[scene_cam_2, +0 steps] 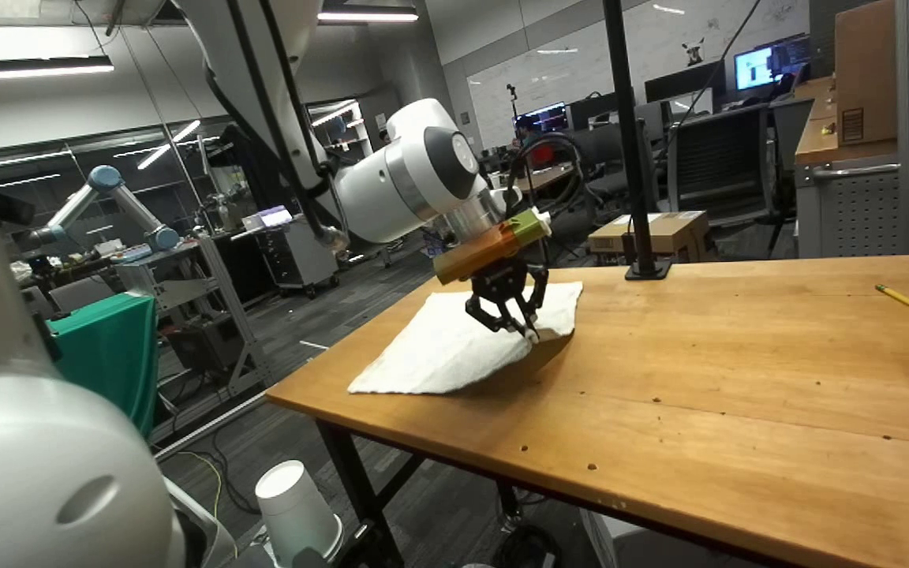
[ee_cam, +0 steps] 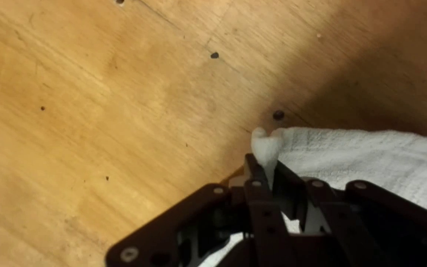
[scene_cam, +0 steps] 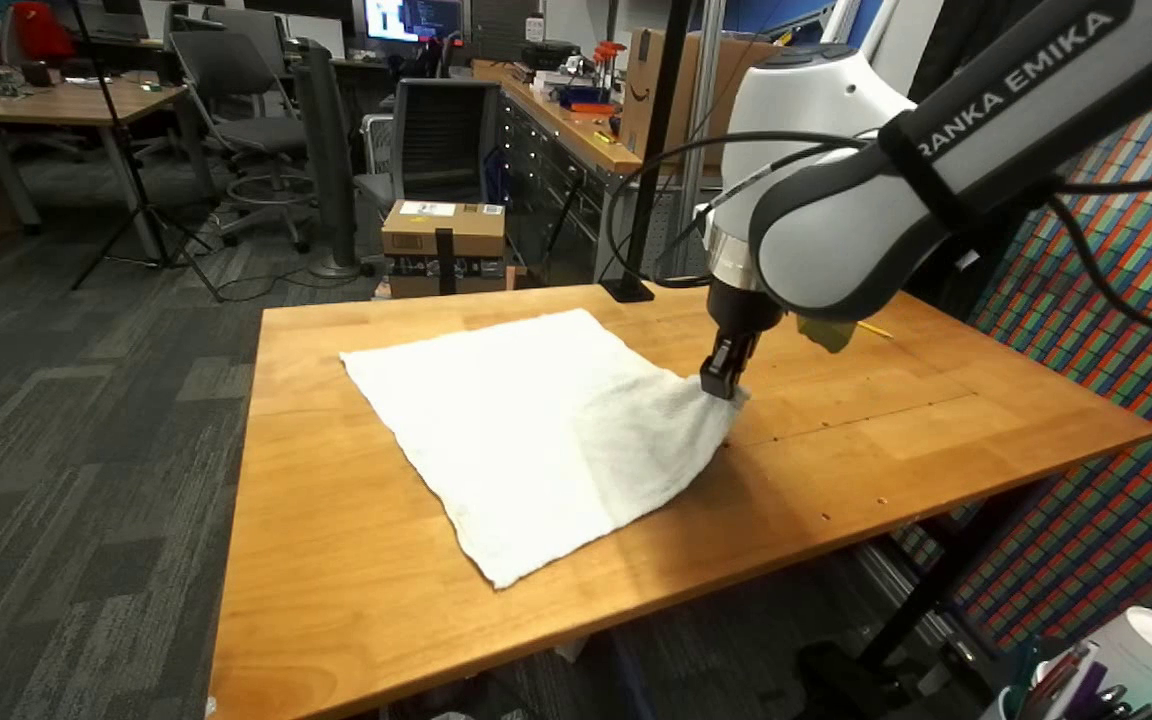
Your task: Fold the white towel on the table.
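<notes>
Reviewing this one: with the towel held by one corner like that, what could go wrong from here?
The claw pinches only a small bit of the white towel at one corner, so it might slip out during the fold. Most of the towel lies flat on the table with nothing seen holding it down, so a pull could drag it along instead of folding it.

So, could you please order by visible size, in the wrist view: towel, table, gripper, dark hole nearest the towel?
1. Table
2. Gripper, enlarged by nearness
3. Towel, only part shown
4. Dark hole
</notes>
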Action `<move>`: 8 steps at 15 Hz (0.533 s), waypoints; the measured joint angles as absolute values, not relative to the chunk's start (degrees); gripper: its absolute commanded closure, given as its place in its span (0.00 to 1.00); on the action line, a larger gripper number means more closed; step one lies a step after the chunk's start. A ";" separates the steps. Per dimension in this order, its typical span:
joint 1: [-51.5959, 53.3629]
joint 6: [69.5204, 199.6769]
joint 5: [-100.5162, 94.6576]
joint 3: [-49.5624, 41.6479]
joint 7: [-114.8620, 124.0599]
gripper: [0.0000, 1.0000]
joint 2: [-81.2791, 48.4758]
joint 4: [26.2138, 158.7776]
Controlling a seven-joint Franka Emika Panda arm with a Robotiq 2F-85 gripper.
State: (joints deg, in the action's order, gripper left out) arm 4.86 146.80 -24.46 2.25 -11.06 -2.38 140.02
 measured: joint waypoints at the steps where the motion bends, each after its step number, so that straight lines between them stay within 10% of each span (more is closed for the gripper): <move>1: 5.38 144.95 -24.55 2.99 -10.74 0.97 -2.09 138.88; 8: 8.77 132.11 -24.57 7.58 -9.86 0.96 -2.02 128.50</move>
